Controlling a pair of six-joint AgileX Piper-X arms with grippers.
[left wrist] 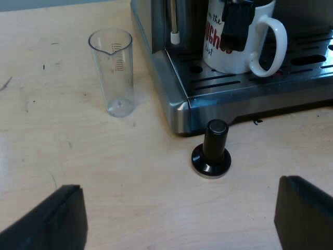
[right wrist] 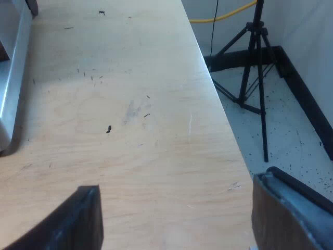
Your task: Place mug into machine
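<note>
**Left pincer open short of the machine; mug stands on the drip tray**

The left pincer [left wrist: 179, 208] is open, its two black fingers spread wide above bare bench [left wrist: 78, 156] just short of the espresso machine [left wrist: 177, 104]. Between the fingers and the machine's steel corner stands the tamper [left wrist: 212, 148], black knob up, close to the machine's base but apart from it. The clear measuring glass [left wrist: 112, 70] stands upright beside the machine's side wall. It has printed graduation marks, too small to read.

The white mug [left wrist: 234, 49] sits upright on the slotted drip tray [left wrist: 291, 75], its handle turned outward over the grille. Its writing is partly legible: "The" in dark script above large red letters that look like "UGH". A black part [left wrist: 237, 23] hanging in front of the mug covers the rest, and I cannot tell what that part is. The steam wand [left wrist: 174, 23], with its white tip, hangs near the mug.

The right pincer [right wrist: 177, 200] is also open and holds nothing. It is above a wide, bare stretch of bench marked only by dark specks, with the machine's steel side on one hand. On the other hand the bench edge drops to a pale speckled floor [right wrist: 291, 130], close by the nearer finger. A black tripod [right wrist: 255, 78] and a yellow cable [right wrist: 223, 15] are on that floor.
</note>
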